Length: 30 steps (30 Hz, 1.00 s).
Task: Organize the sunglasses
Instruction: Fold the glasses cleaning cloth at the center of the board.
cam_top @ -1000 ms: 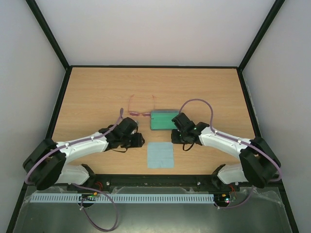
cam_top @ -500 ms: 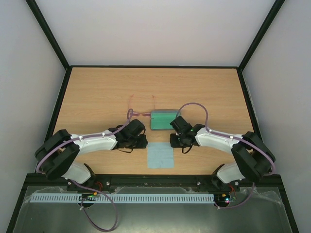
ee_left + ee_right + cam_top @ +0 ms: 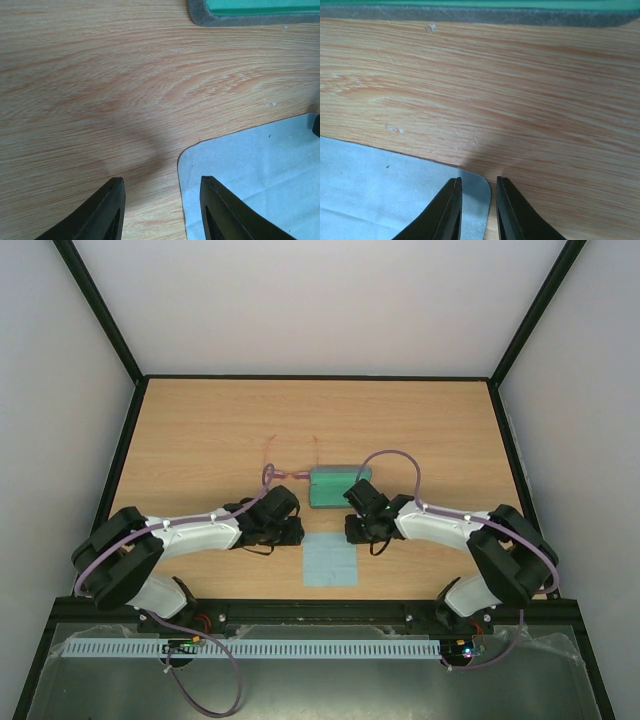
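Sunglasses [image 3: 298, 474] lie free beside the case [image 3: 338, 488]

They sit near the middle of the table [image 3: 200, 430], temple arms pointing at the far edge, just off the left end of the case (green lining up). The left pincer [image 3: 162, 210] stands apart and empty by one far corner of the cloth [image 3: 250, 175]. The right pincer [image 3: 479, 210] is narrowly apart over the other corner, clamping nothing.

1. Table [image 3: 200, 430]: light wood-grain top with a dark border.
2. Sunglasses [image 3: 298, 475]: thin pink-red frame, lying on the table just beside the case's left end, temple arms pointing toward the far edge.
3. Case [image 3: 335, 488]: grey-blue oblong at mid-table, green lining facing up.
4. Cloth [image 3: 330, 560]: square, light blue, lying flat nearer the arm bases, close to the case but apart from it.
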Motion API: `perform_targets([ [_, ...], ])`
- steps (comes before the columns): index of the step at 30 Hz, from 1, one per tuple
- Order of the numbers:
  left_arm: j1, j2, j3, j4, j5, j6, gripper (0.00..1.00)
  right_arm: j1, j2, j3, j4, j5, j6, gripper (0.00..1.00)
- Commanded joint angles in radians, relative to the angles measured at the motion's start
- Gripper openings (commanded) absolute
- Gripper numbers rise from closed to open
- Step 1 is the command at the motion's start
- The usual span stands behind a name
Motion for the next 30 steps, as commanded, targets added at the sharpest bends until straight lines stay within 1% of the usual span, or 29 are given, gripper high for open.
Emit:
perform_targets([
  [1, -0.005, -0.011, 0.016, -0.006, -0.021, -0.008, 0.43, 0.008, 0.039, 0.01, -0.05, 0.033, -0.011, 0.2],
  [12, -0.005, -0.007, 0.026, -0.005, -0.016, -0.002, 0.43, 0.042, 0.062, 0.011, -0.062, 0.051, -0.012, 0.12],
  [19, -0.005, -0.016, 0.019, 0.0, -0.008, -0.003, 0.43, 0.055, 0.061, 0.013, -0.063, 0.062, -0.008, 0.02],
  [21, -0.005, -0.014, 0.02, 0.001, -0.007, -0.003, 0.44, 0.057, 0.054, 0.015, -0.063, 0.062, -0.008, 0.02],
  [23, -0.006, -0.011, 0.02, 0.002, -0.004, -0.002, 0.47, 0.058, 0.043, 0.017, -0.063, 0.065, -0.006, 0.01],
  [25, -0.011, -0.005, 0.022, 0.003, -0.002, 0.0, 0.48, 0.057, 0.027, 0.018, -0.061, 0.068, -0.003, 0.01],
  [28, -0.019, 0.011, 0.03, 0.009, -0.001, 0.001, 0.47, 0.057, 0.011, 0.023, -0.061, 0.075, -0.002, 0.01],
  [30, -0.024, 0.026, 0.039, 0.01, -0.001, 0.004, 0.44, 0.057, 0.017, 0.028, -0.064, 0.074, -0.005, 0.01],
])
